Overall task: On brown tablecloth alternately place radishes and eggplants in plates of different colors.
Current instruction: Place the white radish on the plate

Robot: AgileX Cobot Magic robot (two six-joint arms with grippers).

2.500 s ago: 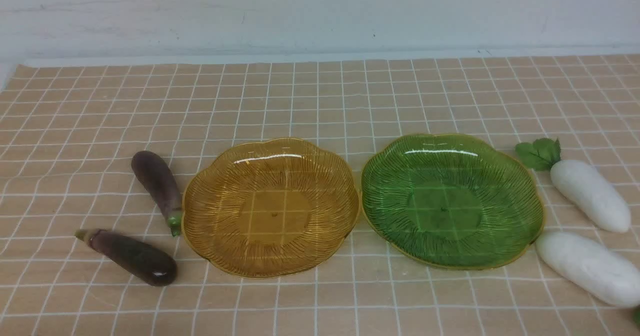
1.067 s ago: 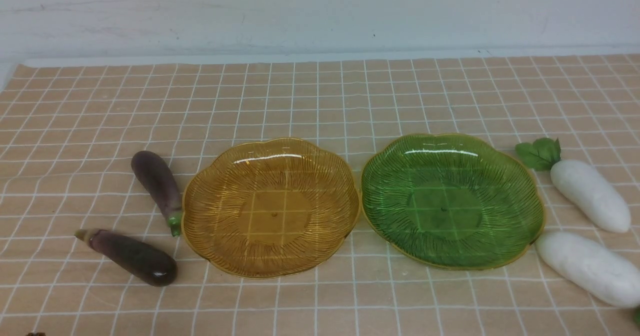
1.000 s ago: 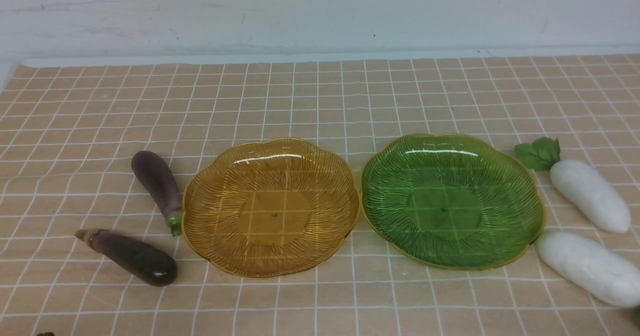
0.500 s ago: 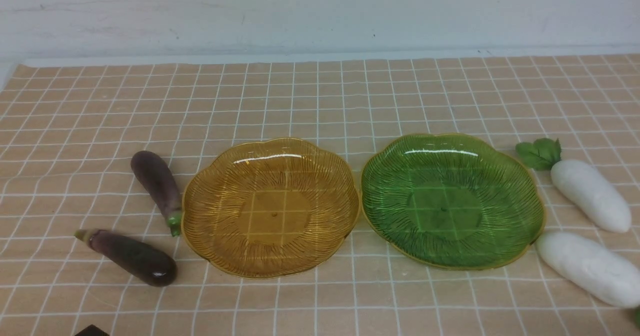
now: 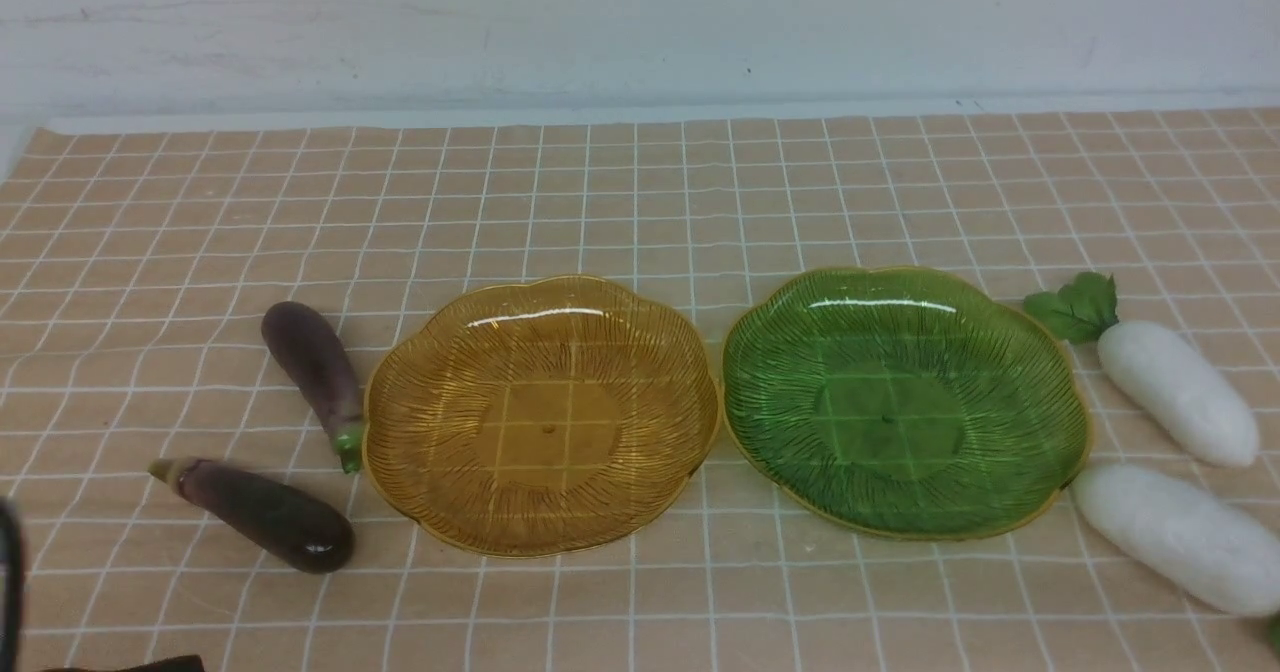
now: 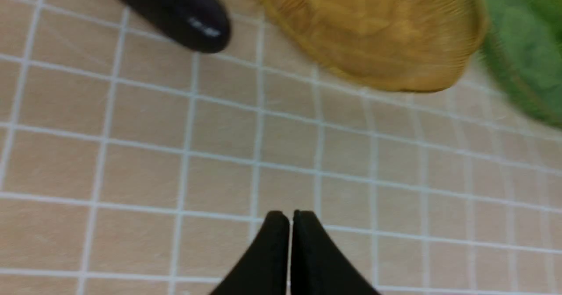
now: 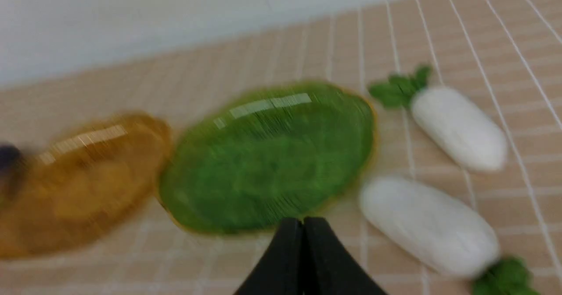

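Parts of the left arm (image 5: 10, 592) are now filling more of the near left corner of the front view, where only a small dark tip was poking in half a second ago, so the arm is apparently moving in to start work. Its pincer (image 6: 290, 216) is staying narrow, tips together and holding nothing, so it is probably going to need opening before any grasp. Nearby, the nearer eggplant (image 5: 265, 517) is lying on the brown cloth (image 5: 640, 192), its stem pointing away from the plates, while the farther eggplant (image 5: 312, 362) is resting with its green stem right by the yellow plate (image 5: 548, 432). That plate and the green plate (image 5: 887, 422) are sitting side by side, both empty, so no placing is done yet. Beyond them, the farther radish (image 5: 1178, 392) is lying with its leaves close to the green rim, and the nearer radish (image 5: 1180, 537) is resting just beside the same plate, perhaps touching. The right pincer (image 7: 304, 220) is keeping its tips closed too, gripping nothing; the radishes are still waiting on the cloth for their turn.
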